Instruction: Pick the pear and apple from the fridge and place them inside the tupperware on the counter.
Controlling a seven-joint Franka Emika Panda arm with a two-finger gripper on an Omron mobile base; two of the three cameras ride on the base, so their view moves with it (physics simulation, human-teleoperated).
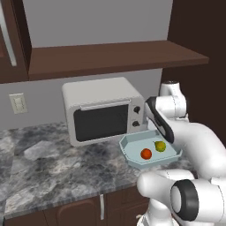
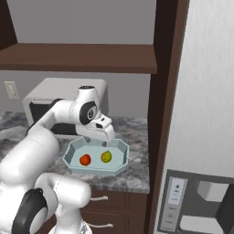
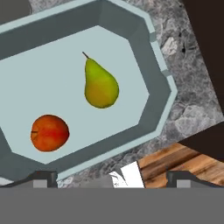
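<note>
Pear [image 3: 101, 84] mid-frame and apple [image 3: 50, 133] lower left both lie in the tupperware [image 3: 155, 94]; my gripper [image 3: 111, 177] hangs above, jaws apparently spread, holding nothing.

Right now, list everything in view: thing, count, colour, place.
pear: one, yellow-green, lying inside the tupperware, apart from the apple
apple: one, red-orange, inside the tupperware
tupperware: one, pale blue, on the counter in front of the microwave
counter: one, grey marbled, over dark brown drawers
microwave: one, white with dark door, on the counter at the wall
shelf: one, dark brown, above the microwave
wall outlet: one, pale, left of the microwave
fridge: one, white-grey with dark dispenser recess, right of the counter
arm: one, white with dark joints, reaching over the tupperware
fingers: two, dark, spread apart above the tupperware, holding nothing
</note>
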